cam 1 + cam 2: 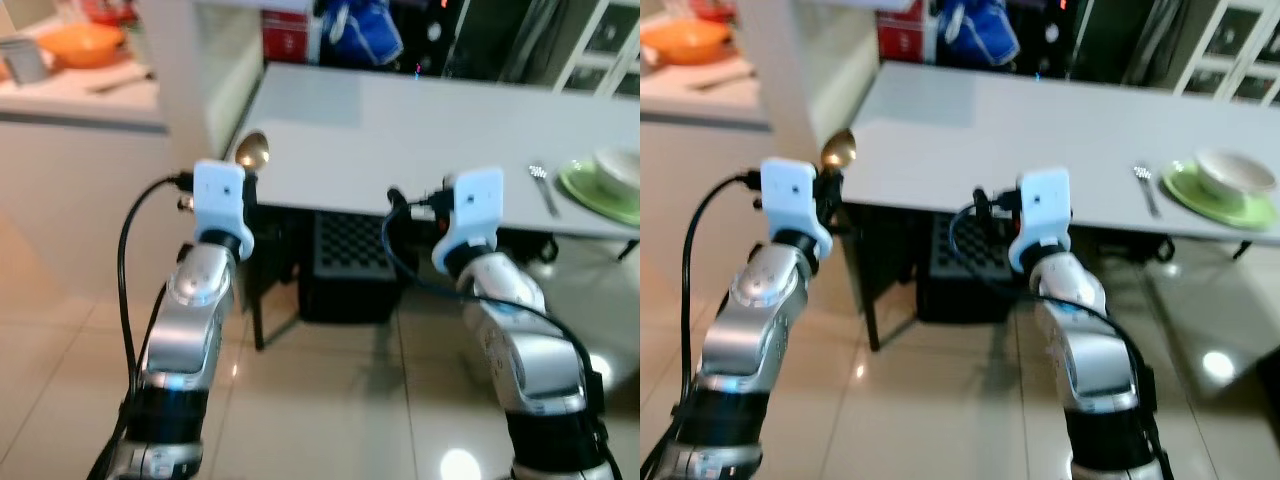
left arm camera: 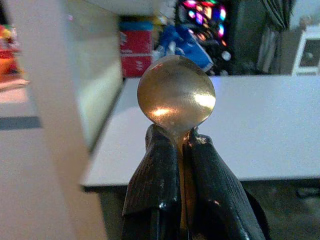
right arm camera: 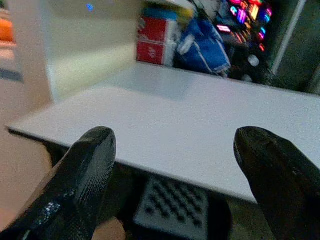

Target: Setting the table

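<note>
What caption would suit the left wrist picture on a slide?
Two black fingers of the left gripper shut on a golden spoon, bowl up, before the white table.

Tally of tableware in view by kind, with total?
Spoon: 1, gold, held in the left gripper
Fork: 1, on the table beside the plate
Plate: 1, green
Bowl: 1, white, on the plate
Total: 4
</note>
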### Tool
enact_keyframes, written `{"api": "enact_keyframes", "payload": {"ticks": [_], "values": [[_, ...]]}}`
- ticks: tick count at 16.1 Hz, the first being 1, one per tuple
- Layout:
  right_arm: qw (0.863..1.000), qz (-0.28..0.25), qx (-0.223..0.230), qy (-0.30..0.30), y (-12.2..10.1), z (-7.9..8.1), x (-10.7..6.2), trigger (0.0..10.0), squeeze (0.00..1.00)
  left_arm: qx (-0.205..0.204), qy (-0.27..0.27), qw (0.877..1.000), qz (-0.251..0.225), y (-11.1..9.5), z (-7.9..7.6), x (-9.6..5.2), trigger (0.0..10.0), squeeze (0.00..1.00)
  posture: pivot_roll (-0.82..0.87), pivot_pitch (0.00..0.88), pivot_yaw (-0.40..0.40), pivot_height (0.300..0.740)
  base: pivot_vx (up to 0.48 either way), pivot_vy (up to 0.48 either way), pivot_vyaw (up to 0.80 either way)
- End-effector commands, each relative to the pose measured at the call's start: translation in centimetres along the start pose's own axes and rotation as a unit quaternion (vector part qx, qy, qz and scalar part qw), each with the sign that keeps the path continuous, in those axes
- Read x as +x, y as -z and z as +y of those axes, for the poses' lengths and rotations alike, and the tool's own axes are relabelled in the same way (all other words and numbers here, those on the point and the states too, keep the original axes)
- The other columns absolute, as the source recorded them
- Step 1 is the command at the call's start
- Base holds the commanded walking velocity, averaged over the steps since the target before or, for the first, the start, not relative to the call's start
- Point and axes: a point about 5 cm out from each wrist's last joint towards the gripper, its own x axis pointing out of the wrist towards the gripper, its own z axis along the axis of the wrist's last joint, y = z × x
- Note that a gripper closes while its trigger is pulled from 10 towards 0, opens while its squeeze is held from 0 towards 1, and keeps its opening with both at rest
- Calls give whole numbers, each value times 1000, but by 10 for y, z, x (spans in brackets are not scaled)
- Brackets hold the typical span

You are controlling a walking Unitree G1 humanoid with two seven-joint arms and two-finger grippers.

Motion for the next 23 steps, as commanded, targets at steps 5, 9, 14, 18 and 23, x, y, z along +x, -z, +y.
{"api": "enact_keyframes", "payload": {"ticks": [5,9,14,18,23], "values": [[1000,1,-1,12,-1,-4,-4,10000,0,2,8,1000,-7,-3,-4,-3,10000,0,-41,0,-32,740,0,-381,0],[1000,3,-3,19,1,-11,-2,10000,0,14,21,1000,-12,-5,-13,-1,10000,0,-27,0,-27,740,0,-382,0],[1000,5,6,27,6,-8,-4,10000,0,18,18,1000,-12,-5,-7,2,10000,0,-16,0,-18,740,0,-382,0],[1000,2,2,19,4,-7,3,10000,0,19,8,1000,-7,-1,-4,-4,10000,0,-8,0,-35,740,0,-380,0],[1000,3,5,21,5,-9,5,10000,0,24,13,1000,-12,-3,-8,-1,10000,0,-6,0,-40,740,0,-381,0]]}}
